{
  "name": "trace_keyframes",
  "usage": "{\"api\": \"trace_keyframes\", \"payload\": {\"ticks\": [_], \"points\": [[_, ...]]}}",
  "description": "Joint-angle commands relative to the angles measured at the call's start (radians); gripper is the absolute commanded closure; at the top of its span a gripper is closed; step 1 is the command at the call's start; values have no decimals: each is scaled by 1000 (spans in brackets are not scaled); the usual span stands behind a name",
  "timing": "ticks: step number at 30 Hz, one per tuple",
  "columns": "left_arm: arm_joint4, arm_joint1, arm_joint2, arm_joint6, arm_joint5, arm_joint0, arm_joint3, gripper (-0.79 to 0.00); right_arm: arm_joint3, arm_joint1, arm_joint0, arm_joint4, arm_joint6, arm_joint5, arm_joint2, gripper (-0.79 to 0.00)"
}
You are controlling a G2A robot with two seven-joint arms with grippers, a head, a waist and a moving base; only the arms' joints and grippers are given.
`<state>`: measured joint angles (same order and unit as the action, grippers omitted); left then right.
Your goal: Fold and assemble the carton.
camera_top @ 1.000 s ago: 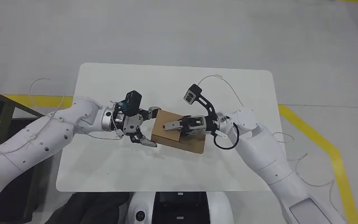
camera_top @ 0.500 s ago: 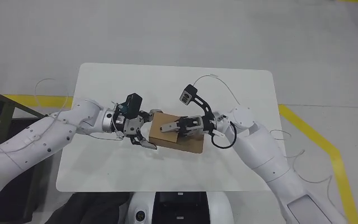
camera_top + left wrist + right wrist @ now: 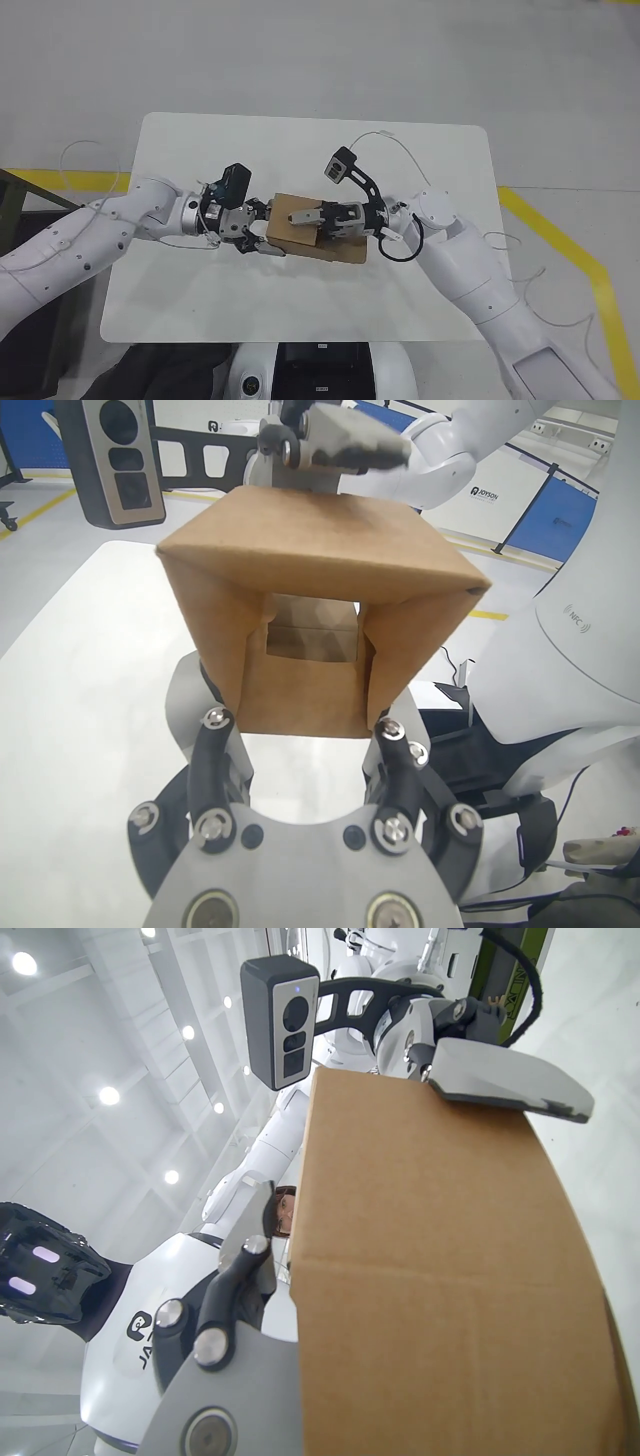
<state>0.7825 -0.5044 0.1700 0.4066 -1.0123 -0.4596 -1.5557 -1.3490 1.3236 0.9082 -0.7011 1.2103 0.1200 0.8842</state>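
The brown carton [image 3: 322, 236] hangs over the middle of the white table [image 3: 420, 290], held between both arms. My right gripper [image 3: 312, 216] is opening on it, one finger [image 3: 350, 445] lying along its top panel and another finger [image 3: 252, 1228] against its side. My left gripper [image 3: 267, 231] is at the carton's other end, with its fingers [image 3: 215, 720] pressed on the two side flaps. In the left wrist view that end of the carton [image 3: 320, 550] is partly folded in, leaving a square hole at the centre. A large plain panel of the carton [image 3: 440, 1253] faces the right wrist camera.
A thin white cable [image 3: 400, 145] loops over the table's far right part. Yellow floor tape [image 3: 560, 235] runs beside the table on the right. A dark object [image 3: 20, 200] stands off the table's left edge.
The left gripper's fingers have drawn together onto the carton's end. The carton has turned to lie more level, and the right gripper moved with it.
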Motion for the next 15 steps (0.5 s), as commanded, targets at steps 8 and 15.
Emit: {"api": "trace_keyframes", "payload": {"ticks": [8, 15], "points": [[-77, 0, 0, -16, 0, 8, 31, -511, -41, -22, 57, 99, -86, 32, 70, -785], [-93, 5, 0, -7, 0, 11, 44, -496, -147, -52, 146, 209, -178, 25, 155, -142]]}}
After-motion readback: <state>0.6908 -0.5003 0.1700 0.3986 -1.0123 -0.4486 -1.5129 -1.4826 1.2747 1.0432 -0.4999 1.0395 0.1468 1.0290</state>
